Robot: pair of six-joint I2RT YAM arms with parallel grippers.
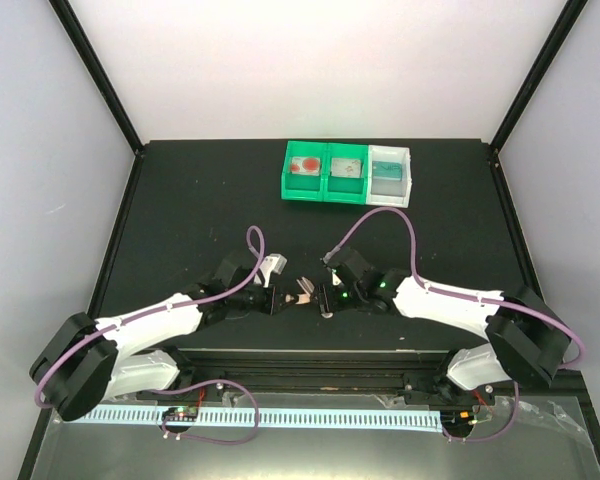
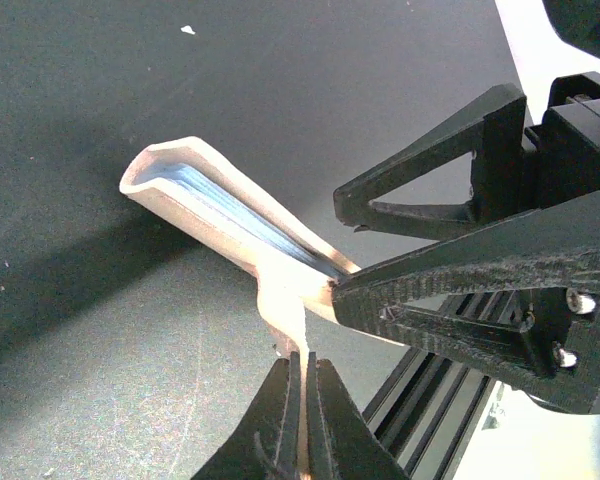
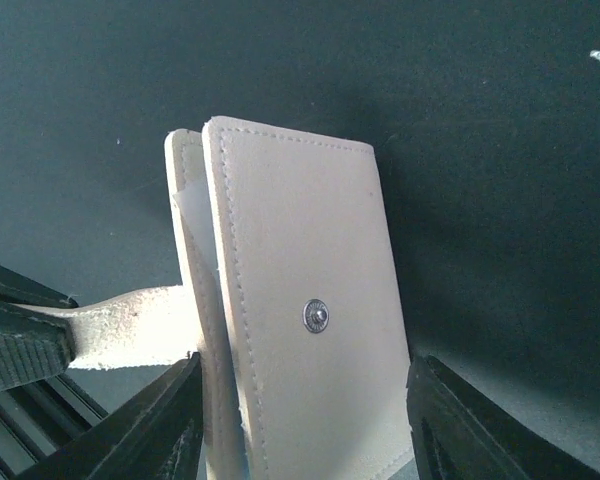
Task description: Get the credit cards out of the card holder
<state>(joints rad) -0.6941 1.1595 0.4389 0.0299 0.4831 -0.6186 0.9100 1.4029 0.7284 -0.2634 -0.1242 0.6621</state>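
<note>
The tan card holder [image 1: 305, 295] hangs above the black table between both arms, folded nearly closed. My left gripper [image 1: 280, 298] is shut on its side tab [image 2: 292, 315], seen edge-on in the left wrist view with the jaws [image 2: 307, 375] pinching it. Light blue edges of the credit cards [image 2: 215, 205] show between the holder's flaps [image 2: 205, 232]. My right gripper [image 1: 325, 297] is open and straddles the holder's near end [image 3: 300, 270]. Its left finger [image 3: 170, 420] is close against one flap, while the right finger [image 3: 450, 420] stands apart from the snap-button face.
Two green bins [image 1: 325, 172] and a white bin [image 1: 390, 175] sit in a row at the back of the table, each with a small item inside. A metal rail [image 1: 310, 360] runs along the near edge, just below the grippers.
</note>
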